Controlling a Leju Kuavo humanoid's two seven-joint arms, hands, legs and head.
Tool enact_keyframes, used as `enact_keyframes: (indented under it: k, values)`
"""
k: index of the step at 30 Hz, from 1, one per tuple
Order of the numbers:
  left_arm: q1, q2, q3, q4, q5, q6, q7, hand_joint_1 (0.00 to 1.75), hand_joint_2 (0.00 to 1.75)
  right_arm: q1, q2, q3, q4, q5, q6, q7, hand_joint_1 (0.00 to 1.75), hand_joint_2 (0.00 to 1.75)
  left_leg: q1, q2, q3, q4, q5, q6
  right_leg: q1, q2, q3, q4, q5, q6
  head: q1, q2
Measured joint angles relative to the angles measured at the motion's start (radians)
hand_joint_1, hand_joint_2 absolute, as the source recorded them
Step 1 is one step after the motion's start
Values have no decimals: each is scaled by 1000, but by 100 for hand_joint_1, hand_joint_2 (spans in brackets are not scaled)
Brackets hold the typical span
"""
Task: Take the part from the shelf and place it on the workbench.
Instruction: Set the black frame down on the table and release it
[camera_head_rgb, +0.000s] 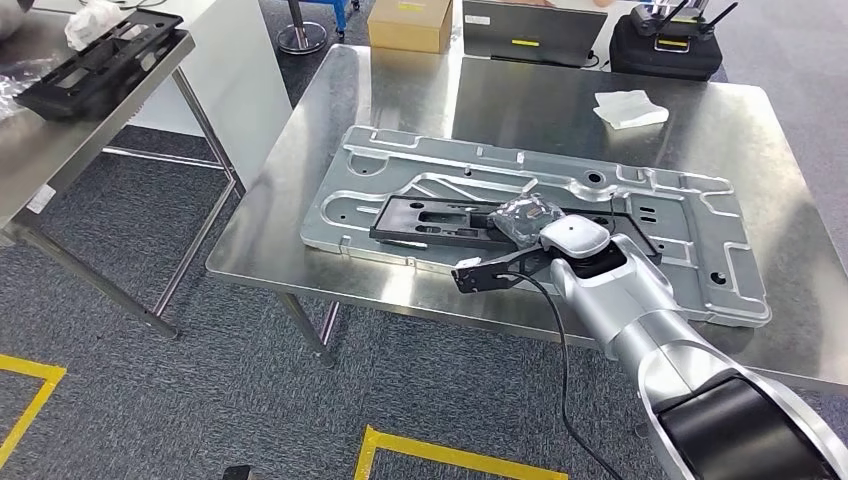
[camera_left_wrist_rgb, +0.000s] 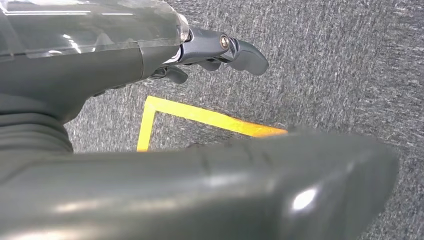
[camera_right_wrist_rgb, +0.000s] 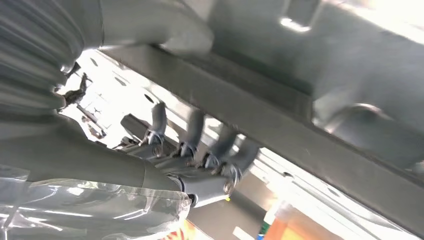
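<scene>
**Part on the workbench**

Head view: steel workbench (camera_head_rgb: 330, 90) on grey carpet, bearing a large silver stamped metal panel (camera_head_rgb: 700, 225); flat black plastic part (camera_head_rgb: 430, 218) lying on it, gripped by right hand (camera_head_rgb: 528, 222). Left wrist view: left hand (camera_left_wrist_rgb: 220, 50) empty, fingers slightly curled. Right wrist view: fingers (camera_right_wrist_rgb: 192, 132) wrapped around the part's edge.

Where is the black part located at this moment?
In the head view, the black part lies on the large silver panel on the workbench, with the right hand gripping its right end.
</scene>
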Motion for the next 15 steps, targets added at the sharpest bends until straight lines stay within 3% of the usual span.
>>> enact_keyframes:
  k: [15]
  values:
    - [-1, -5, 30, 0, 30, 2, -3, 0, 0, 0, 41, 5, 29, 2, 6, 4, 0, 175, 0, 0, 2, 0, 0, 0, 0, 0, 2, 0, 0, 0, 0, 0]
